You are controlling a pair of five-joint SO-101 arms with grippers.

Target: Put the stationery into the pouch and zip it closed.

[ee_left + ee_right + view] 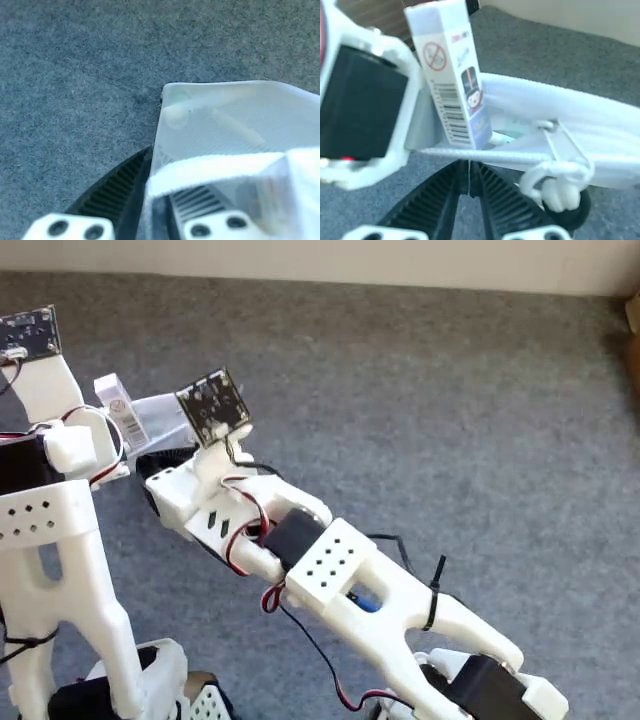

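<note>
Both the left pincer (pixel 156 159) and right pincer (pixel 469 176) clench the pouch (pixel 580 112); I'd keep its mouth wide for the box (pixel 451 75).

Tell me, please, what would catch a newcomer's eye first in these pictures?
A small white box with a barcode stands upright, its lower end tucked into the open mouth of the translucent white pouch. The right gripper is closed on the pouch's near edge, next to the zipper pull. Everything sits on a grey carpet, with the box and pouch towards the left of the high view.
</note>
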